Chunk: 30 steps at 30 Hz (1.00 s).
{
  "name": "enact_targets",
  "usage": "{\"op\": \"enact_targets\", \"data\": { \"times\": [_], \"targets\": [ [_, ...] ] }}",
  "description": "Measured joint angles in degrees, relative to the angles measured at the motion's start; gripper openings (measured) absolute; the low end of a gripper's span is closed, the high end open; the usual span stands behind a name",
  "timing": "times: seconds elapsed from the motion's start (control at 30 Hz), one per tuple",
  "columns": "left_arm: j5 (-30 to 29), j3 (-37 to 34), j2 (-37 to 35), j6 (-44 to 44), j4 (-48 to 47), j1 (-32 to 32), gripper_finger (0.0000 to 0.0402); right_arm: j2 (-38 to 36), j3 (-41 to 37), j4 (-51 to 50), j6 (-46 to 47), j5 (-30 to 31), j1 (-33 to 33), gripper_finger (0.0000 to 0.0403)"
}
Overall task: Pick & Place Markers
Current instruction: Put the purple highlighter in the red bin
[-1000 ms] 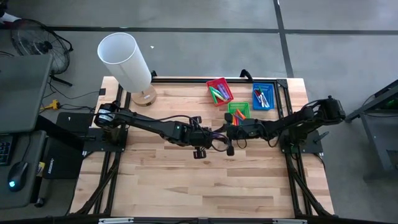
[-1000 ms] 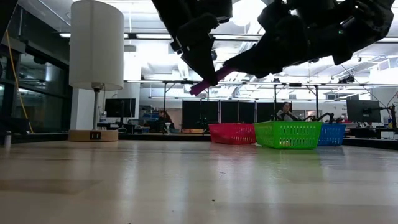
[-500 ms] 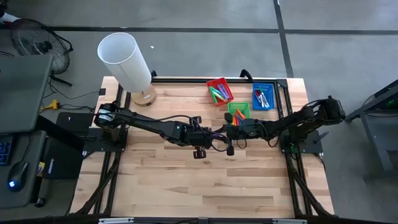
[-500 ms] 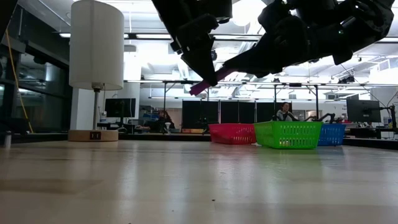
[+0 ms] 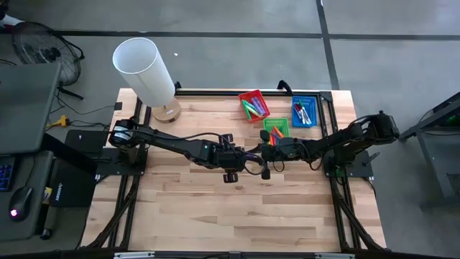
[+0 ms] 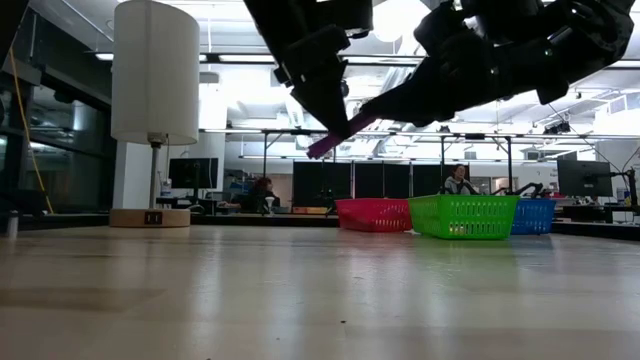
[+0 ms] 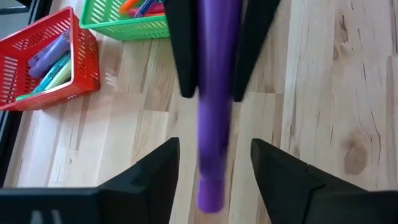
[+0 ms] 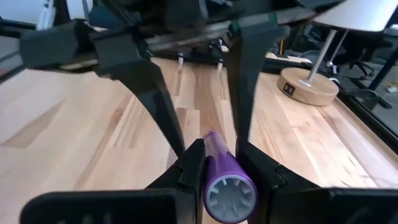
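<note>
Above mid-table, right end effector [image 8: 217,165] clamps the purple marker [image 7: 214,118]; left end effector [image 7: 214,165] spread apart around it

You see a grey floor [image 5: 237,43]; a lamp [image 5: 147,72] at the tabletop's far-left corner; a fan [image 5: 36,47]; monitors [image 6: 340,185].
</note>
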Motion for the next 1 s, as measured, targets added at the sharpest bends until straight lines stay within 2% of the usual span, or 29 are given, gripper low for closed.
{"op": "enact_targets", "data": {
  "times": [0.27,0.37,0.8,1.0],
  "targets": [
    [-1.9,0.0,0.0,0.1,-2.3,0.0,0.0194,0.0,-0.1,-2.1,1.2,4.4,0.0,0.0061],
    [-4.1,0.0,0.0,-1.7,-5.6,0.0,0.0195,0.0,-0.1,-2.5,1.2,6.3,0.0,0.0061],
    [-4.6,0.0,0.0,-8.5,-18.2,0.0,0.0195,0.0,-0.1,-5.7,1.2,11.8,0.0,0.0061],
    [-8.1,0.0,0.0,-13.1,-25.7,-1.0,0.0195,0.0,-0.1,-6.0,1.2,12.1,-0.1,0.0061]
  ]
}}
